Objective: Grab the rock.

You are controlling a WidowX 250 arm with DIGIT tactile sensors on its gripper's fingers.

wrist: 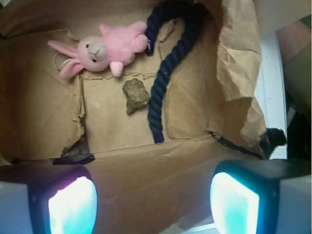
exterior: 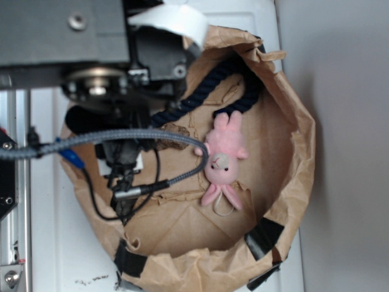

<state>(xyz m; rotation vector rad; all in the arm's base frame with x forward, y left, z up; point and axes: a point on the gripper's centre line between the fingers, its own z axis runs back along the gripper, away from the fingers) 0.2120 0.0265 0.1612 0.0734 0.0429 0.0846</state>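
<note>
The rock (wrist: 135, 95), a small rough brown-grey lump, lies on the brown paper floor of the bag (wrist: 117, 122). It sits just below the pink plush bunny (wrist: 100, 48) and touches or nearly touches the navy rope (wrist: 163, 78) on its right. My gripper (wrist: 153, 200) is open, its two glowing pads (wrist: 73, 207) wide apart at the bottom of the wrist view, well short of the rock, with only paper between them. In the exterior view the gripper (exterior: 124, 173) hangs over the bag's left side, and the arm and cable partly cover the rock (exterior: 177, 130).
The crumpled paper bag wall (exterior: 301, 152) rings the whole area, patched with black tape (exterior: 264, 237). The bunny (exterior: 223, 159) lies mid-bag and the rope (exterior: 209, 85) curves along the top. A grey cable (exterior: 121, 137) crosses in front. White table surface (exterior: 55, 243) lies outside.
</note>
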